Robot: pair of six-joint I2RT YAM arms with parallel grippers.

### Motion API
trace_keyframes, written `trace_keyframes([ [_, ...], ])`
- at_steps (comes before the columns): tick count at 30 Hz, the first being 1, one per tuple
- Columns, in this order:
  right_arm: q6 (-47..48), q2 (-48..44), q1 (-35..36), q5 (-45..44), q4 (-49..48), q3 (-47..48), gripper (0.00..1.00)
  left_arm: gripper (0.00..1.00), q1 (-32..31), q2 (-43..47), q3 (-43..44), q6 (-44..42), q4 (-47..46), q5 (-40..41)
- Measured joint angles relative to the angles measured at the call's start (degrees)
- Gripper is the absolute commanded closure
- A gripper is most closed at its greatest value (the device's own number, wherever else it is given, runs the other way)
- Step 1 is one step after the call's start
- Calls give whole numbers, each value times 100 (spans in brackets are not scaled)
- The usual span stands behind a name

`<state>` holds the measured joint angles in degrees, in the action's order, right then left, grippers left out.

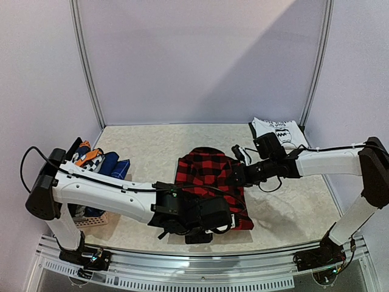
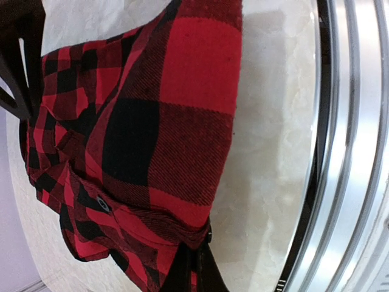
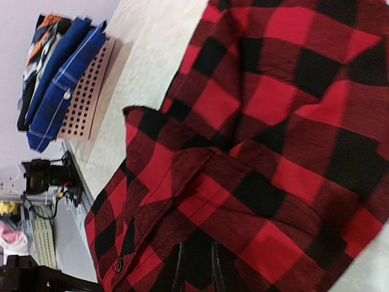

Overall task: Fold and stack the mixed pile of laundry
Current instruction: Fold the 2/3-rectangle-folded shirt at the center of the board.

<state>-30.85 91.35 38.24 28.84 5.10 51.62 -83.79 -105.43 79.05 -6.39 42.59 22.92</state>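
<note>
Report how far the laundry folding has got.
Done: one white printed T-shirt lies folded at the far right. In hand: the red-black plaid shirt, partly folded at centre, the left gripper pinching its near edge, the right gripper at its right side. Left: finishing it, plus the blue plaid piece and orange-patterned piece in the basket.

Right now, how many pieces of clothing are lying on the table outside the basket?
2: a red-black plaid shirt mid-table and a white printed T-shirt at the far right corner. Others sit in the basket at left; some may be hidden.
</note>
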Motion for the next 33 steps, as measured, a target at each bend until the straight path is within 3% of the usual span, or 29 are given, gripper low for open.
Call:
trace_keyframes([
  [20, -238, 813, 273, 918, -299, -46, 93, 100, 407, 120, 601, -664, 599, 66],
  [27, -234, 382, 188, -166, 387, 50, 92, 100, 850, 170, 984, -1014, 599, 44],
  [33, -271, -35, -299, -986, 509, 70, 92, 100, 1196, 164, 1434, -1401, 640, -13],
])
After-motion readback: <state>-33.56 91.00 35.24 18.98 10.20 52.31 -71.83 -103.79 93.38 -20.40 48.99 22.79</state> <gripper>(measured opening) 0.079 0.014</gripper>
